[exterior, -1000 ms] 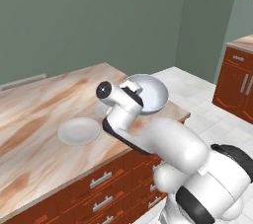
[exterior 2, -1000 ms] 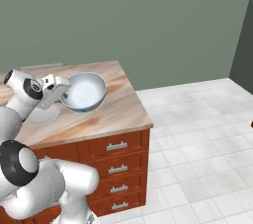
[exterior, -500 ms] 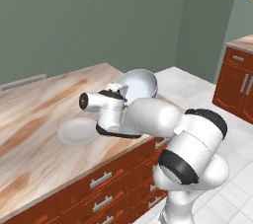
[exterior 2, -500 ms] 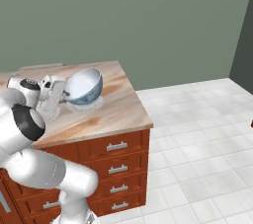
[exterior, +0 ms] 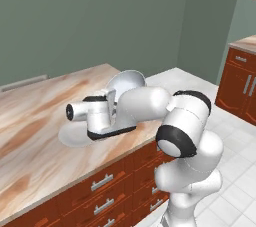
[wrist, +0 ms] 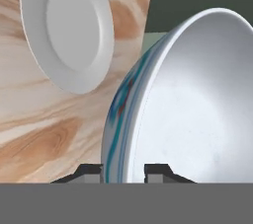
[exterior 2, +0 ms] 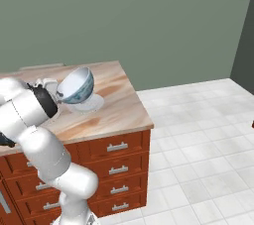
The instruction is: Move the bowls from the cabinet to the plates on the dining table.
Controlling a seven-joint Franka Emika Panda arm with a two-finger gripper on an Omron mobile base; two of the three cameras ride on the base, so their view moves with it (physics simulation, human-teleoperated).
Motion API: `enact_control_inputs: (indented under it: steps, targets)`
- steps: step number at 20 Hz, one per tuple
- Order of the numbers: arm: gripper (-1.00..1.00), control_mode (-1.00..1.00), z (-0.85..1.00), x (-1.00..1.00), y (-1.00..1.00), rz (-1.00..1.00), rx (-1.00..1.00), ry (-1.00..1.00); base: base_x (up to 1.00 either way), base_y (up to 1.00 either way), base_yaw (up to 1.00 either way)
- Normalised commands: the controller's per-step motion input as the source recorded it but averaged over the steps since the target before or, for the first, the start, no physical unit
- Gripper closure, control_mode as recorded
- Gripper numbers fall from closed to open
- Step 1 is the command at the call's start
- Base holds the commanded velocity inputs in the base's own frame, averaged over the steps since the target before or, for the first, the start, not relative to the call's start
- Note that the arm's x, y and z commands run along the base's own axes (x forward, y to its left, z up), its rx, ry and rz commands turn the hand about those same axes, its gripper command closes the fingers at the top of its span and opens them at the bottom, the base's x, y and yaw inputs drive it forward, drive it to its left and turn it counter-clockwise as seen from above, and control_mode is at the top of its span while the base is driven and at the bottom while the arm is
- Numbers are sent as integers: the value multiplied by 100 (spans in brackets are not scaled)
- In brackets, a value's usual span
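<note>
bowl (wrist: pixel 188 104) pinched by its rim in the pincer (wrist: pixel 123 171), one finger on the patterned outside, one on the plain inside. bowl is tipped on edge, held up off the desk (exterior: pixel 30 121). outside of the bowl shows blue-green and reddish streaks in the hand view, pale inside. in the right base view the bowl (exterior 2: pixel 77 85) hangs just above a plate (exterior 2: pixel 92 104) near the desk's (exterior 2: pixel 119 115) right end, opening facing left and up, foot toward the plate. in the left base view the bowl (exterior: pixel 127 82) sits behind the arm's forearm, with the plate (exterior: pixel 75 133) lying flat on the desk just beside and below the wrist, partly hidden by it. hand view shows the plate (wrist: pixel 69 30) flat on the marble top, apart from the bowl, up and left of it in that view. desk has red-brown drawers (exterior 2: pixel 116 147) with grey handles under the top. white tiled floor (exterior 2: pixel 198 135) to the right, grey-green wall (exterior 2: pixel 149 16) behind. another red-brown cabinet (exterior: pixel 242 78) at the far right of the left base view.
</note>
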Motion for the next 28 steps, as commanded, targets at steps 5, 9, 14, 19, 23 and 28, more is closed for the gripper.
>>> enact_control_inputs:
  steps: [5,9,14,19,23,28]
  targets:
    - [100,-100,-12,0,6,8,6,0,0,0,0]
    - [100,-100,-7,0,0,9,16,0,0,0,0]
    - [100,-100,-5,0,0,9,21,0,0,0,0]
    - [100,-100,-13,3,0,9,18,0,0,0,0]
    - [100,-100,-16,12,0,8,13,0,0,0,0]
    - [100,-100,-1,20,-12,5,1,0,0,0,0]
